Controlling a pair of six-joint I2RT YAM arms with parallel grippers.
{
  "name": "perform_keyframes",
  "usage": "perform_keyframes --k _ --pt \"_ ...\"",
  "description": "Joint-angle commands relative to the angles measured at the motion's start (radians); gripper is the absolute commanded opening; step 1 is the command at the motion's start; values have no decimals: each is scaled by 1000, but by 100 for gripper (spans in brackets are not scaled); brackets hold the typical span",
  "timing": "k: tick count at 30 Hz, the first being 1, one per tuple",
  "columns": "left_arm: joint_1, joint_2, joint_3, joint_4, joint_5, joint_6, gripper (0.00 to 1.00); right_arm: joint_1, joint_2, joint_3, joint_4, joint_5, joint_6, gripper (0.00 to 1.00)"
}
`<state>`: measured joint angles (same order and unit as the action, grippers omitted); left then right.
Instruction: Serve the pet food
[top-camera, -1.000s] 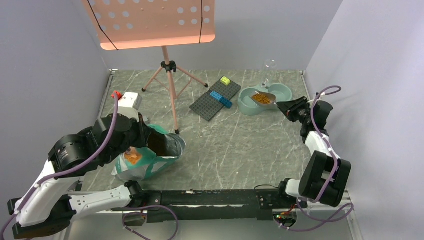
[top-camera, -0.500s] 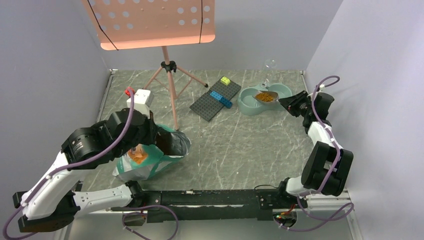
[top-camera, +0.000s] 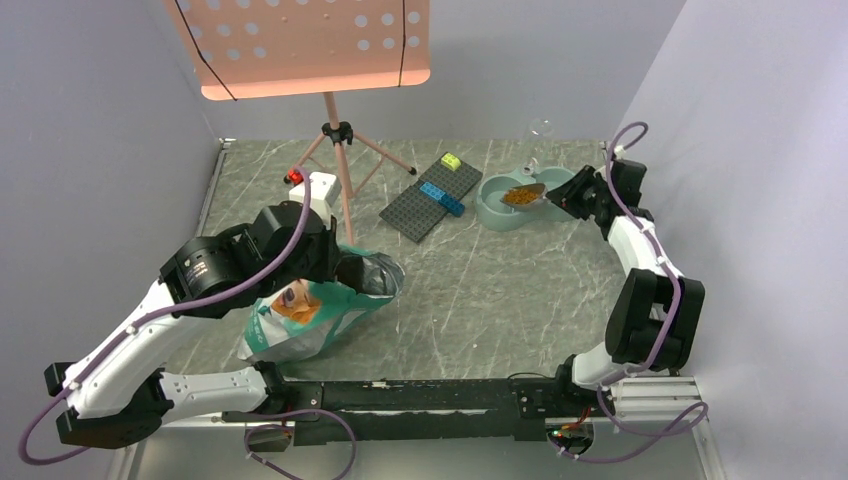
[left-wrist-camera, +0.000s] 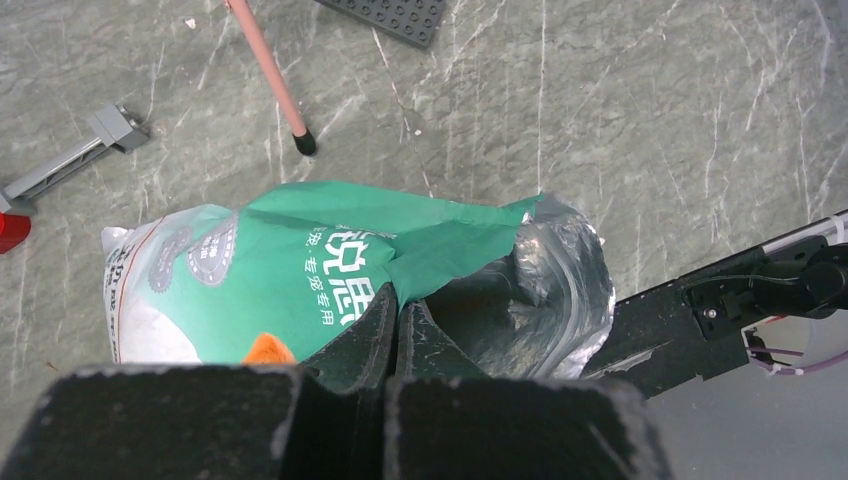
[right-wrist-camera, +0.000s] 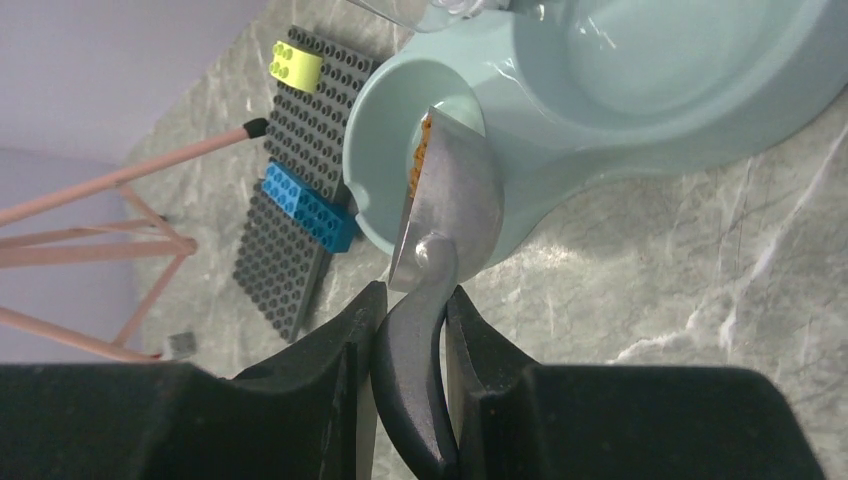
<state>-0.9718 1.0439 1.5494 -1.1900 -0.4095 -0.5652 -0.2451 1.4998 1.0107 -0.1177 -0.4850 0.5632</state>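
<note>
**Two robot arms at a pet-feeding table: one held a loaded scoop over the bowl, the other gripped the food bag**

Seen from above, a grey marbled table (top-camera: 480, 290) sat between pale walls. Near the far right corner lay a pale blue-grey double bowl (top-camera: 492, 216). The right gripper (right-wrist-camera: 412, 300) was clamped on the dark handle of a metal scoop (right-wrist-camera: 452, 195), its fingers pressed against either side of the handle. The scoop's blade hung over the left compartment of the bowl. The pet food (top-camera: 520, 196), small orange-brown kibble, was heaped in the scoop.

Toward the near left corner, a teal-green food bag (left-wrist-camera: 300, 255) lay slumped with its silver-lined mouth open and facing the right edge. The left gripper (left-wrist-camera: 396, 312) was pinched tight on the rim of that mouth.

Toward the far edge, just left of the bowl, a dark grey baseplate (top-camera: 425, 205) carried a blue brick (top-camera: 441, 196) and a yellow-green brick (top-camera: 451, 160). A pink music stand (top-camera: 300, 45) rose from a tripod near the far left corner.
</note>
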Motion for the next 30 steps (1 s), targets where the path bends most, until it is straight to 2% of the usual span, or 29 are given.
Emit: perform_keyframes --k 1,16,21,25,30 --pt "1 -44 72 171 19 -15 0 69 16 138 -132 144 -127 0" --pt "1 -72 32 223 -8 -8 0 240 102 482 -479 446 -294 0" --pt "1 -59 31 224 -13 14 0 314 96 527 -519 531 -331 0" --pt "6 -42 37 213 -22 33 0 326 98 551 -555 564 -335 0" --pt "35 -21 26 195 -4 13 0 326 25 514 -568 555 -320 0"
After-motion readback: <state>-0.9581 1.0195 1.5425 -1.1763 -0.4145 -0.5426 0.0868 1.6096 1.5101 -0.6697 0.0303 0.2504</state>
